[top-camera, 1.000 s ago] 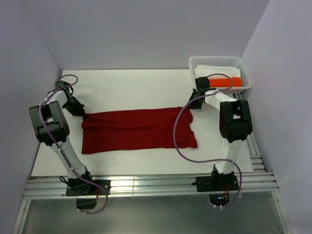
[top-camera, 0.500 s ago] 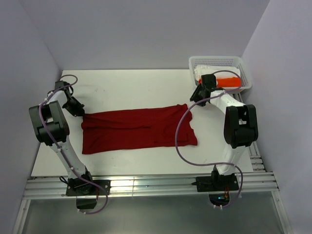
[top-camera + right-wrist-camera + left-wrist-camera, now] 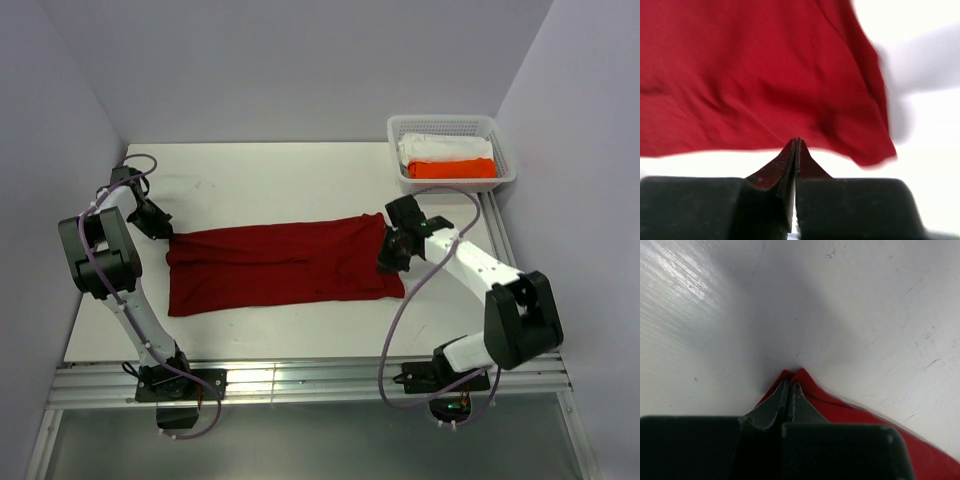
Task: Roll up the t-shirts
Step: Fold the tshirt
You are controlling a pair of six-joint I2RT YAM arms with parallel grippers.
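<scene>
Dark red t-shirt (image 3: 280, 265) lies spread flat mid-bench (image 3: 300, 180), long axis running 9 to 3 o'clock, some folds along the middle. Left pincer (image 3: 791, 384) sits at the shirt's 10 o'clock corner, fingers clenched on a pinch of the red cloth, which peeks out around the tips. Right pincer (image 3: 797, 141) is over the shirt's 3 o'clock edge, fingers pressed together, no cloth seen between them; wrist view is blurred. White basket (image 3: 440, 120) stands at the bench's 1 o'clock corner, holding a white t-shirt (image 3: 440, 146) and, beside it on the 6 o'clock side, an orange t-shirt (image 3: 452, 168).
</scene>
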